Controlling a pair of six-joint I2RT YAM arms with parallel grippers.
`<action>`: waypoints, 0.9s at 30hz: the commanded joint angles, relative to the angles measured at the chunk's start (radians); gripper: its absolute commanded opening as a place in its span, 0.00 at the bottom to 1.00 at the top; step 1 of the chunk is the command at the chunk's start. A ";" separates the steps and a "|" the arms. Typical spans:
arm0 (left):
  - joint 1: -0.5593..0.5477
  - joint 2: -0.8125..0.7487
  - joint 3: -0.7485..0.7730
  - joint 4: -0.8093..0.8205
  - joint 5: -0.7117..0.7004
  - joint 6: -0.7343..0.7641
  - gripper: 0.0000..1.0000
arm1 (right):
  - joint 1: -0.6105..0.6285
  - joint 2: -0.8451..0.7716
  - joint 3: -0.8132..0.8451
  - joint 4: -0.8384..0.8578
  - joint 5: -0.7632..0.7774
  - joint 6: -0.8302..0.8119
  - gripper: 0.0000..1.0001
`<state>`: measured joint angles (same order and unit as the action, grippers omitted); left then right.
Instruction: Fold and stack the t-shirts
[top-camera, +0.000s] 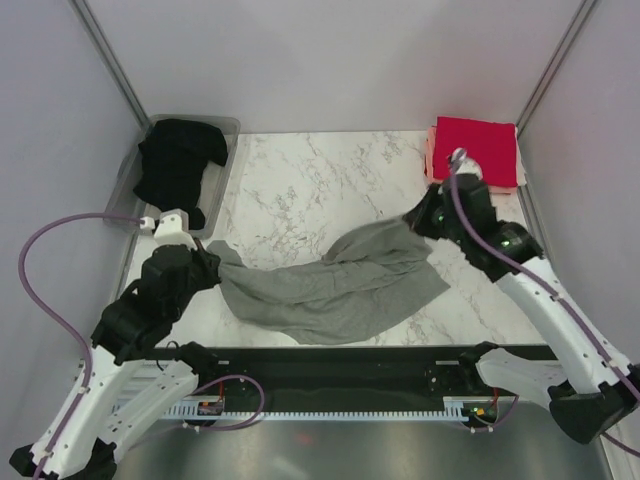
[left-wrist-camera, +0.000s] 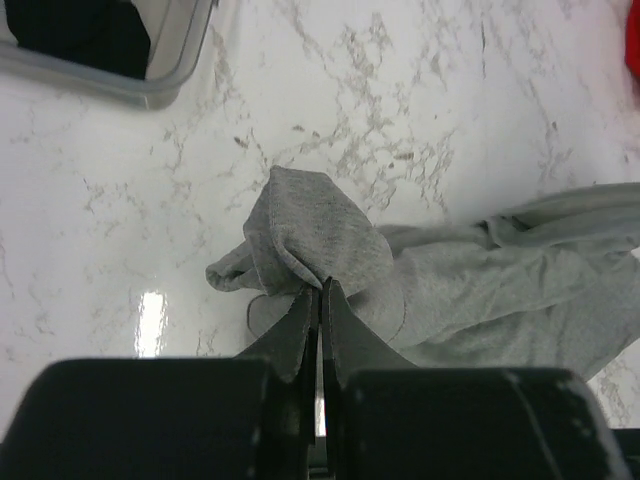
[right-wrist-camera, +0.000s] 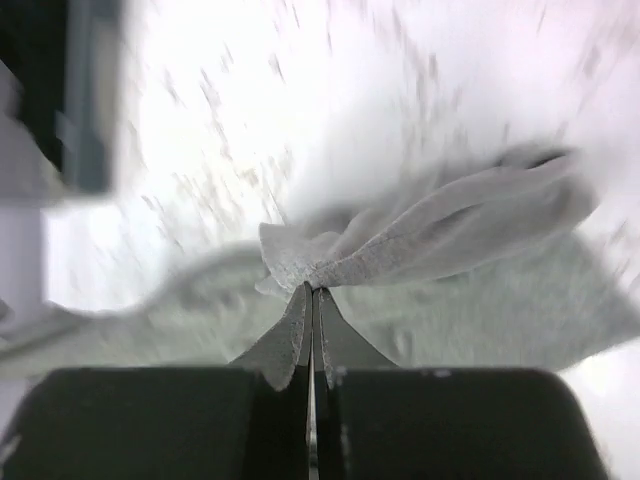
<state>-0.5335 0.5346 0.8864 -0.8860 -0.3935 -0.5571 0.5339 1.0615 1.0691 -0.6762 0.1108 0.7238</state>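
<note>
The heather-grey t-shirt (top-camera: 335, 285) lies crumpled and stretched across the middle of the marble table. My left gripper (top-camera: 208, 262) is shut on its left end, seen bunched at the fingertips in the left wrist view (left-wrist-camera: 318, 290). My right gripper (top-camera: 420, 222) is shut on its right end and lifts it, seen in the right wrist view (right-wrist-camera: 312, 290). A black t-shirt (top-camera: 178, 165) lies heaped in the clear bin. A red folded t-shirt (top-camera: 478, 148) rests on a salmon-pink one (top-camera: 432, 150) at the back right.
The clear plastic bin (top-camera: 228, 150) stands at the back left, its corner showing in the left wrist view (left-wrist-camera: 160, 80). Grey walls close in the table on three sides. A black rail (top-camera: 340, 370) runs along the near edge.
</note>
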 joint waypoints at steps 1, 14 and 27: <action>0.001 0.057 0.153 0.065 -0.088 0.114 0.02 | -0.127 0.000 0.256 -0.155 0.076 -0.105 0.00; 0.003 0.200 0.597 0.073 -0.197 0.246 0.02 | -0.376 0.183 0.888 -0.378 0.147 -0.265 0.00; 0.001 0.067 0.709 0.254 -0.355 0.370 0.02 | -0.411 0.189 1.060 -0.513 0.402 -0.321 0.00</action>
<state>-0.5335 0.6258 1.5379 -0.7879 -0.6792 -0.2985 0.1303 1.2526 2.0510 -1.1500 0.4328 0.4252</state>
